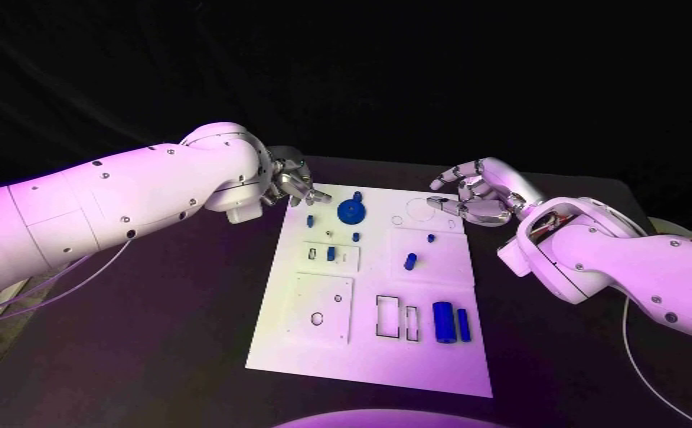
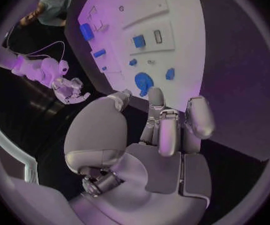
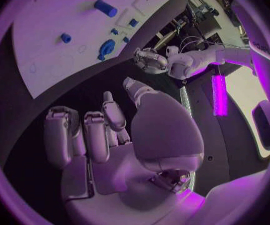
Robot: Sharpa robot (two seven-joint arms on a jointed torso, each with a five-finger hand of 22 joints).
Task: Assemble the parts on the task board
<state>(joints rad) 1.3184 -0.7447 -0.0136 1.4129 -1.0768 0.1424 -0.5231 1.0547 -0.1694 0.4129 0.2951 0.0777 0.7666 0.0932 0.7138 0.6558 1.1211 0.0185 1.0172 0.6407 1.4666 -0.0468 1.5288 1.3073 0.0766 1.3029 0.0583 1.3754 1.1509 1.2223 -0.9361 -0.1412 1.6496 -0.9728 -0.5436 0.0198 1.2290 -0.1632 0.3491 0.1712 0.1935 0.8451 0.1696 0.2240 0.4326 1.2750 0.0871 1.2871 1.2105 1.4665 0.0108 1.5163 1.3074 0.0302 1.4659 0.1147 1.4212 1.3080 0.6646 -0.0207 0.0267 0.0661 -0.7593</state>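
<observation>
Hovering at the far corners of the board [image 1: 368, 348], the left hand [image 1: 293, 181] and right hand [image 1: 476, 191] hold nothing, fingers loosely spread. Blue parts [image 1: 444, 321] lie scattered on it. Likely before a first pick; next, one hand must reach a part.

Head camera looks down; wrist cameras close behind hands; all share task board [image 1: 372, 293].

White task board [image 1: 372, 348], blue parts [image 1: 444, 321], black table [image 1: 173, 348]
</observation>
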